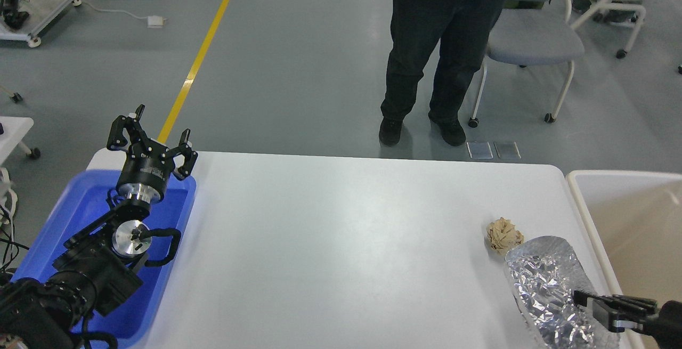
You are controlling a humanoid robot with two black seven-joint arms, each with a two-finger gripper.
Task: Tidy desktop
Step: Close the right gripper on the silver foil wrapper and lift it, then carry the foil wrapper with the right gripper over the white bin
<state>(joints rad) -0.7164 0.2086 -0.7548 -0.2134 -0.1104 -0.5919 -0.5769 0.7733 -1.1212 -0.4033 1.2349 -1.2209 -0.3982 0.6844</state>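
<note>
The tabletop [341, 242] was a large white rectangle with rounded corners, smooth and faintly glossy, filling the lower middle of the head view and stretching far wider than the containers at its two ends. Most of its surface lay bare.

One blue tray [176, 264] sat on its left end. One beige bin with a white rim [581, 200] stood just beside its right edge. One crumpled ball of brownish paper [504, 235] rested on the tabletop near the right side, and just beside it in view, toward the near edge, was one crinkled sheet of silver foil [549, 279].

The left claw [152, 141] was raised above the far end of the blue tray, its two fingers spread wide apart with nothing between them. The right claw [583, 300] came in low from the right corner and reached over the foil; seen dark and side-on, its fingers could not be told apart, so whether it gripped the foil could not be told.

Beyond the tabletop stood one person in dark trousers and black shoes [437, 50], with one grey wheeled chair [533, 40] beside them and one yellow line [205, 50] on the floor.
</note>
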